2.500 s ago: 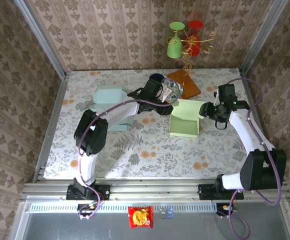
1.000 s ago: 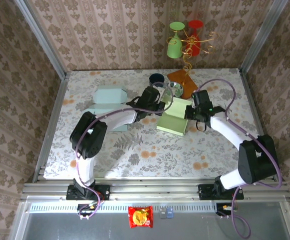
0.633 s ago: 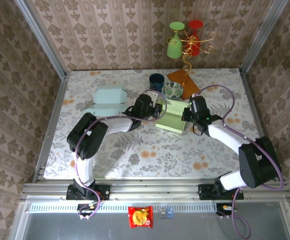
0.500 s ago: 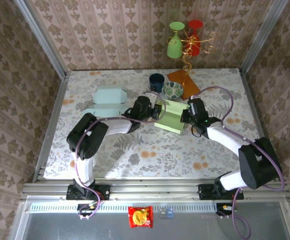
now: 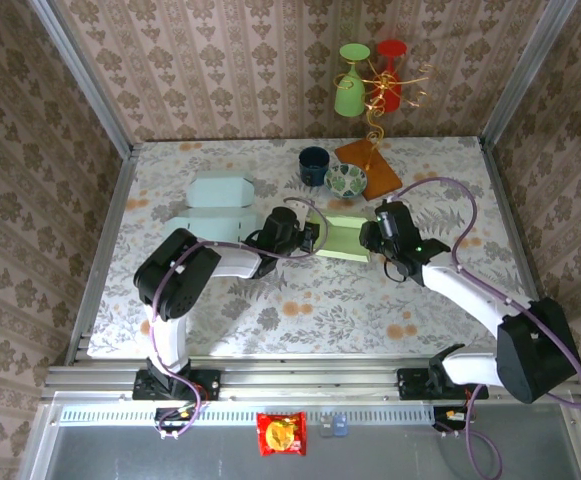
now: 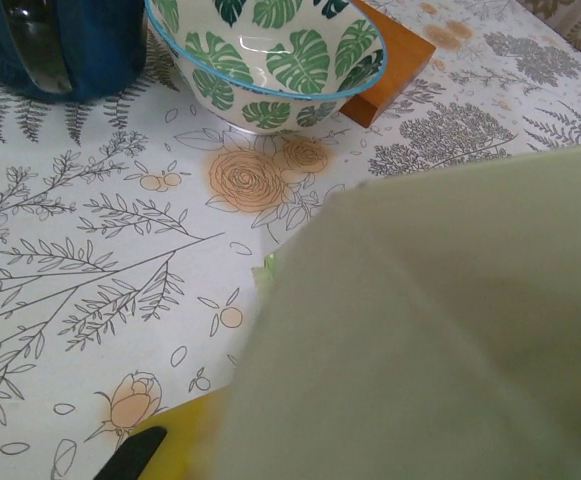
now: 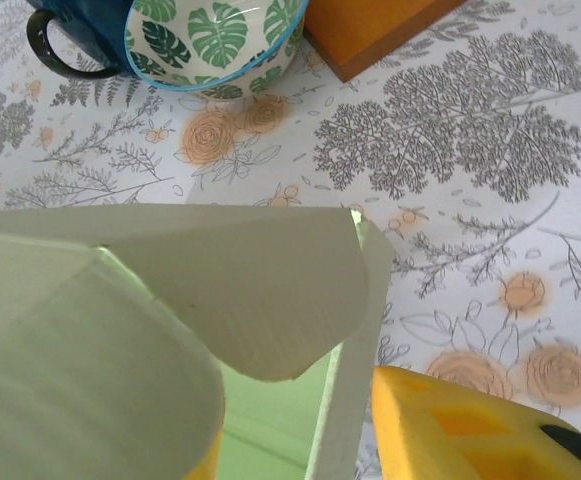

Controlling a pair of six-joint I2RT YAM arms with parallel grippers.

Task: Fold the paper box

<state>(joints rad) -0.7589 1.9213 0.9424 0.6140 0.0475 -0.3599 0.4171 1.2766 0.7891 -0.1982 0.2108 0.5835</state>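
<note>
Half-folded at most: the pale green paper box (image 5: pixel 342 241) lies on the floral table (image 5: pixel 270 300) between both grippers.
Its flaps hang loose, so most folding seems left. The right gripper (image 5: pixel 370 238) straddles a wall, jaws apart; the left gripper's (image 5: pixel 307 236) grip is hidden by paper.

Top camera overhead, facing down; wrist cameras close, sharing paper box (image 6: pixel 450 330), bowl (image 6: pixel 270 60).
</note>
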